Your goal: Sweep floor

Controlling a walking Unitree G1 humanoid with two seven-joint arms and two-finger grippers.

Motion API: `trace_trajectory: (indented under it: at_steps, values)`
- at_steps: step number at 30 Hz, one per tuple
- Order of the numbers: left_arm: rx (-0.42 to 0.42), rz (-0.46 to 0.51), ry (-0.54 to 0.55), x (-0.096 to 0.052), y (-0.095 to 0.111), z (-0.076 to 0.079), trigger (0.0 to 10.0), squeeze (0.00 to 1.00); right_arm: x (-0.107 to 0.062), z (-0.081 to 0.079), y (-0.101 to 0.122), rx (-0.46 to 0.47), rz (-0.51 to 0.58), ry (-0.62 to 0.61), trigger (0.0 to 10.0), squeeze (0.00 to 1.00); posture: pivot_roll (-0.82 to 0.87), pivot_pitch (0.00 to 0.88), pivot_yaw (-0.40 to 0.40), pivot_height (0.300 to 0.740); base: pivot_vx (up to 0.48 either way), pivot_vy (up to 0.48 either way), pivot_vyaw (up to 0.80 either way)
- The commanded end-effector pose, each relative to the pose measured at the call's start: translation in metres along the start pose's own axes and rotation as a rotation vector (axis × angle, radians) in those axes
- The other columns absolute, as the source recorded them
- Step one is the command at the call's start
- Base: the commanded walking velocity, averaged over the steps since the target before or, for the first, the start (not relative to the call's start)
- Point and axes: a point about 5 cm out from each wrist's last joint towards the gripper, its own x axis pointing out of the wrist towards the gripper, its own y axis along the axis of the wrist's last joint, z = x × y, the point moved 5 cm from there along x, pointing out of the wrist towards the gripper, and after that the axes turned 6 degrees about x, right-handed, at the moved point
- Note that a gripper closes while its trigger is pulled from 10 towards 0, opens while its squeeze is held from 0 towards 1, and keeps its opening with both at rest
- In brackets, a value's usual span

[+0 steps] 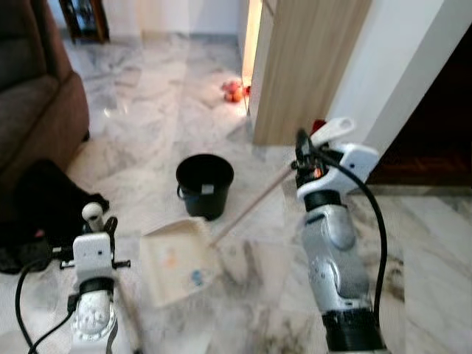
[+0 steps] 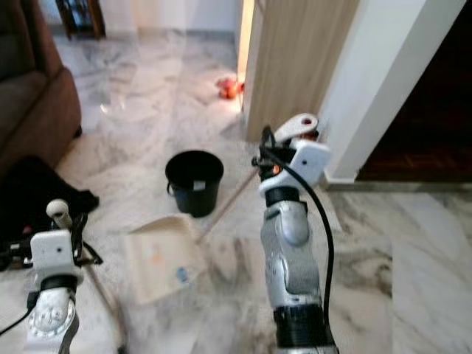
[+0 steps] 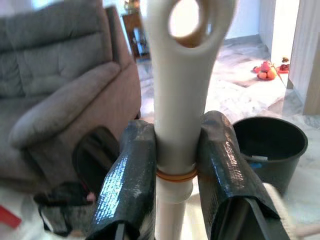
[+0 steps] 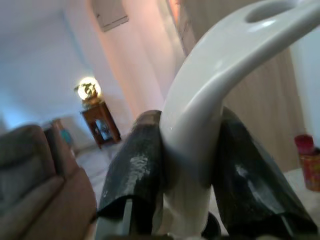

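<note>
Cream plastic dustpan (image 1: pixel 177 262) held above marble floor (image 1: pixel 147 110), right gripper (image 4: pixel 187 165) clamped on its white long handle (image 4: pixel 210 105), left gripper (image 3: pixel 175 165) clamped on white broom handle (image 3: pixel 180 75), black round bucket (image 1: pixel 204 184) just beyond.

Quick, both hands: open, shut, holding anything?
Left hand: shut on the broom handle.
Right hand: shut on the dustpan handle; the dustpan hangs in the air by the bucket.

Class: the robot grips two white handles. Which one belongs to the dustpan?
The one in the right gripper: its long pole slants down to the dustpan beside the black bucket.
</note>
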Motion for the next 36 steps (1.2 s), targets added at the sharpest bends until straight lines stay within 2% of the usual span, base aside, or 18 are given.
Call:
trace_trajectory:
  at_steps: [1, 20, 25, 36]
  values:
    - [0.007, 0.045, -0.004, 0.002, 0.010, 0.002, 10.0, 0.00, 0.002, 0.000, 0.022, 0.001, 0.083, 0.001, 10.0, 0.00, 0.12, 0.026, -0.023, 0.740, 0.292, 0.000, 0.00]
    - [0.007, 0.050, -0.013, 0.002, 0.011, 0.004, 10.0, 0.00, 0.003, 0.001, 0.018, 0.035, 0.065, -0.011, 10.0, 0.00, 0.12, 0.001, -0.019, 0.740, 0.292, 0.000, 0.00]
    - [0.020, 0.044, -0.004, -0.001, 0.007, -0.001, 10.0, 0.00, 0.003, -0.004, 0.017, 0.040, 0.063, 0.007, 10.0, 0.00, 0.12, 0.000, -0.019, 0.740, 0.291, 0.000, 0.00]
    - [0.024, 0.045, 0.018, -0.003, 0.006, -0.007, 10.0, 0.00, 0.003, -0.004, 0.018, 0.043, 0.060, 0.008, 10.0, 0.00, 0.12, 0.000, -0.024, 0.740, 0.291, 0.000, 0.00]
